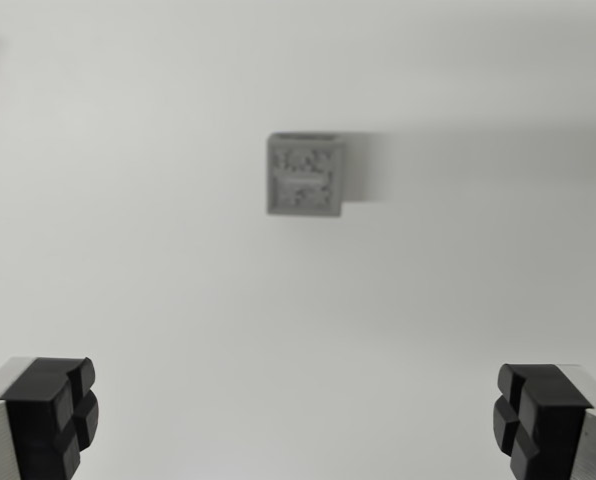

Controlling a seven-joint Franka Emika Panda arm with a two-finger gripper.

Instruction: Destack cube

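Looking straight down, we see a grey cube [306,175] with a speckled, patterned top face, far and just left of centre on the smooth white table [178,280]. It sits square to the view, blurred. Our gripper [296,420] is spread wide, black ridged pads [53,415] empty, nothing held.

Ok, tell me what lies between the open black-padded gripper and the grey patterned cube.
Nothing: the wrist view shows only bare white surface between the gripper and the grey cube.

Blurred grey cube [306,175], apparently patterned
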